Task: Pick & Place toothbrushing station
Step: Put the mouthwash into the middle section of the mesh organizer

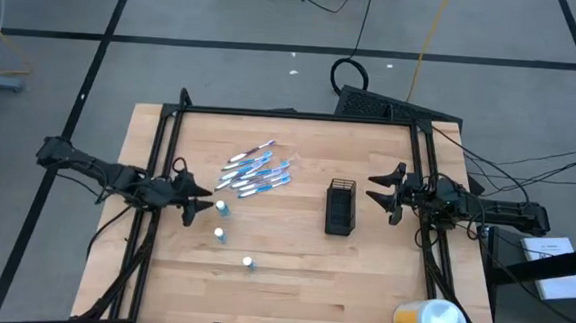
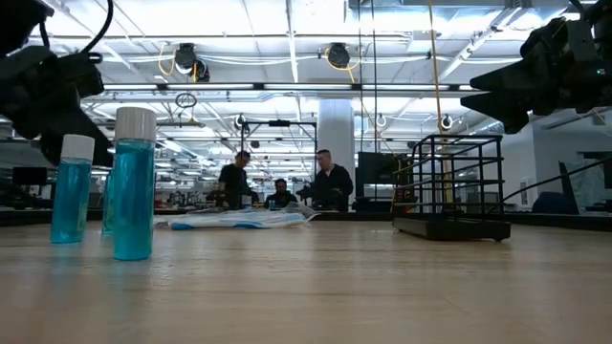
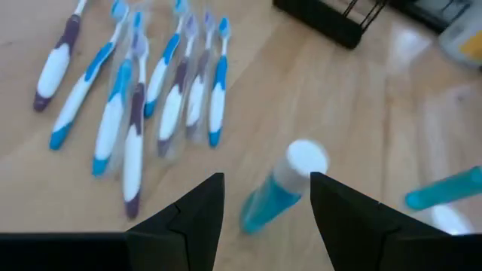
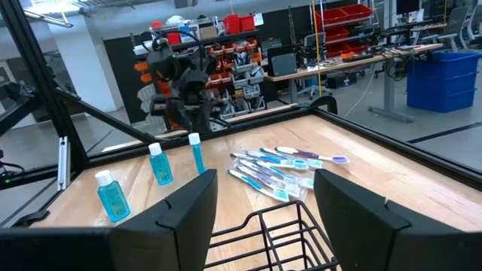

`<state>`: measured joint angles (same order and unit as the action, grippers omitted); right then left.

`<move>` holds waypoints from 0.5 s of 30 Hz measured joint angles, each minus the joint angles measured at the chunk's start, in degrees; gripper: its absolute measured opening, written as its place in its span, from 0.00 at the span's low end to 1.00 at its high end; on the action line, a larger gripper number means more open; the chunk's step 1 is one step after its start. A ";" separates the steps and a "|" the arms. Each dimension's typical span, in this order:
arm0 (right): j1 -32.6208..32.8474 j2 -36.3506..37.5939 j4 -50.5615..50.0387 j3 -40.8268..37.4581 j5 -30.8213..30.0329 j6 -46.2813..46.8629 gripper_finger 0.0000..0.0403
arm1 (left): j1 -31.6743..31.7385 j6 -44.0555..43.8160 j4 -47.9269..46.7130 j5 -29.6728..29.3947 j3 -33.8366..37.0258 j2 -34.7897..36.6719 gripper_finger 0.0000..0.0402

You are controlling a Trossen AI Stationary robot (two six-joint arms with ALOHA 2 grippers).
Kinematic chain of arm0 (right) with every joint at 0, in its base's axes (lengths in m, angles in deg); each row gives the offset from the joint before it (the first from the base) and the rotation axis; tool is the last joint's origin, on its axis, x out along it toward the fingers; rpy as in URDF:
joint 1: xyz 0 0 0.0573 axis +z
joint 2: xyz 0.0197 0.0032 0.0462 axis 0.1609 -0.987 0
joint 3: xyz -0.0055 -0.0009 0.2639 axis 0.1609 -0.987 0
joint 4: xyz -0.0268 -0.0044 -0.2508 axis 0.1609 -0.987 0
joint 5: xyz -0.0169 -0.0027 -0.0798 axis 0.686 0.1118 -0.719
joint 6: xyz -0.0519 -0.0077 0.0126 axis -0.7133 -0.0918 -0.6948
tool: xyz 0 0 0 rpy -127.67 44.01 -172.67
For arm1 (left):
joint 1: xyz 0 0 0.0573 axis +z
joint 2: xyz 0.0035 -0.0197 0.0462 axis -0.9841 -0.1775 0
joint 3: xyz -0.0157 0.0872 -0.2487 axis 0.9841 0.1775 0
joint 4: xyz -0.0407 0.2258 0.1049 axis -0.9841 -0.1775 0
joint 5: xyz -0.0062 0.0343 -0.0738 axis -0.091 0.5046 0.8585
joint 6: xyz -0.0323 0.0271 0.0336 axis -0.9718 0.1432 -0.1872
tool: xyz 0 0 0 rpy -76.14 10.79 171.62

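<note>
**Left arm lining up on the nearest little bottle**

The left gripper (image 1: 204,198) has its fingers spread, holding nothing, with the closest small blue-liquid tube with a white cap (image 1: 222,209) right between them in the wrist view. I'd close low on the body, not the cap, since it looks tippy. Two more tubes (image 1: 219,235) (image 1: 249,263) stand nearby, and the pile of thin blue-and-white toothbrushes (image 1: 256,174) lies just beyond. The black wire-mesh rectangular cup (image 1: 340,207) sits mid-table, right beside the right gripper (image 1: 386,193), also spread and empty. Yellow-and-white roll (image 1: 428,322) sits well clear at the corner.
</note>
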<state>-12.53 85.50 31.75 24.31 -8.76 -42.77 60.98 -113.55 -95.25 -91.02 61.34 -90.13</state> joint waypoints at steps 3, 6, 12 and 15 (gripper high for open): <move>0.00 0.00 0.00 0.02 -0.02 0.00 0.53 | -1.53 -3.09 -3.15 0.90 0.12 -0.78 0.50; -0.02 0.00 0.00 0.02 -0.02 0.00 0.53 | -2.74 -6.90 -5.59 3.77 0.16 -3.09 0.50; -0.02 0.02 0.00 0.02 -0.02 0.00 0.53 | -3.88 -7.30 -5.00 4.37 0.10 -9.86 0.50; -0.02 0.02 0.00 0.02 -0.02 0.00 0.53 | -3.88 -4.72 -4.71 4.38 0.10 -13.36 0.50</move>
<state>-12.54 85.52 31.75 24.32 -8.78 -42.77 57.10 -118.27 -99.96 -86.64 61.44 -103.49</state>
